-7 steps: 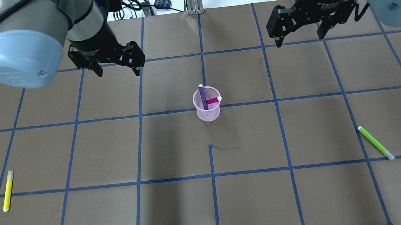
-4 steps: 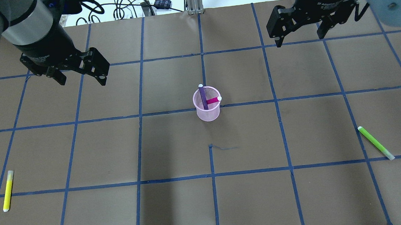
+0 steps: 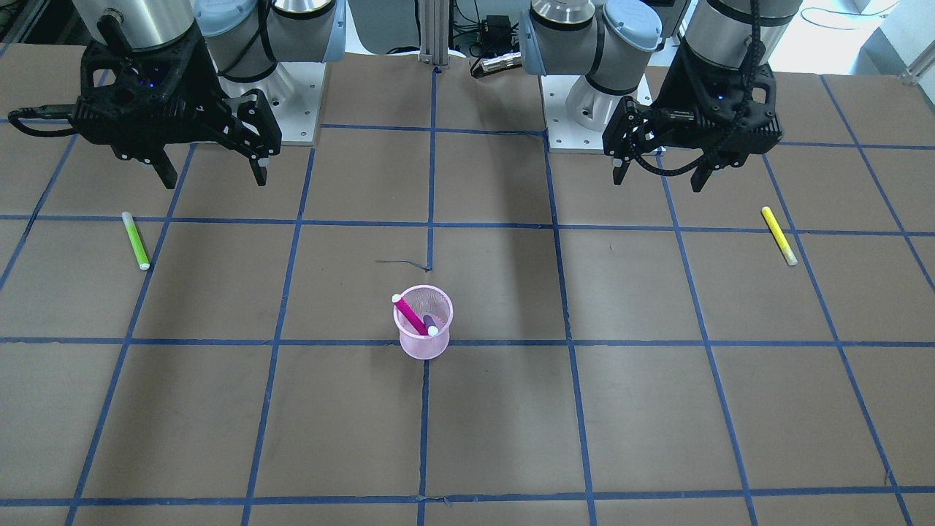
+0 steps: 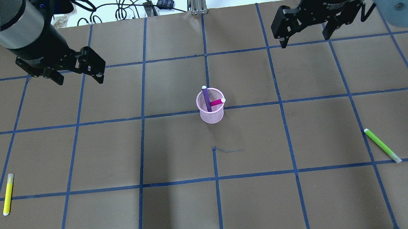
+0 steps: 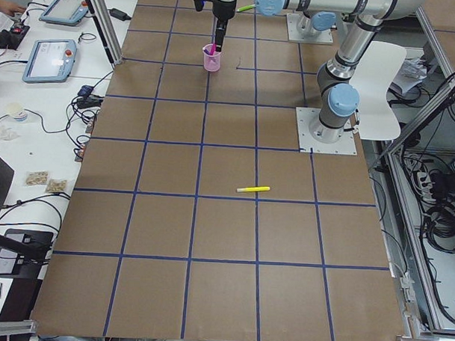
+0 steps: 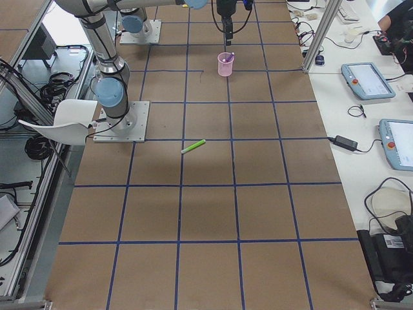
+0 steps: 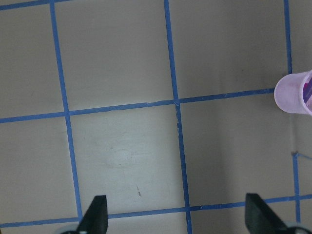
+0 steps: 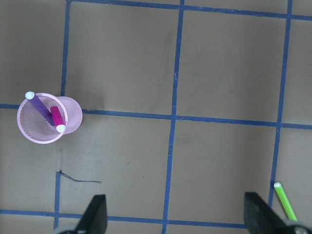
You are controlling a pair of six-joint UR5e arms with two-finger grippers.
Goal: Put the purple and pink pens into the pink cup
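Note:
The pink mesh cup [image 4: 211, 114] stands upright near the table's middle and also shows in the front view [image 3: 424, 343]. The purple pen [image 4: 206, 98] and the pink pen [image 4: 217, 101] both stand in it and lean on its rim. The right wrist view shows the cup [image 8: 68, 117] with the purple pen [image 8: 40, 107] and pink pen [image 8: 57, 118] inside. My left gripper [image 4: 79, 80] is open and empty, far to the cup's left. My right gripper [image 4: 305, 41] is open and empty, far back right of the cup.
A yellow pen [image 4: 7, 194] lies near the table's front left. A green pen [image 4: 383, 145] lies at the right. Cables and a metal post sit beyond the table's far edge. Blue tape lines grid the brown table.
My left arm has moved left, away from the cup, with its gripper open and empty. The right arm, the cup and the pens have not moved.

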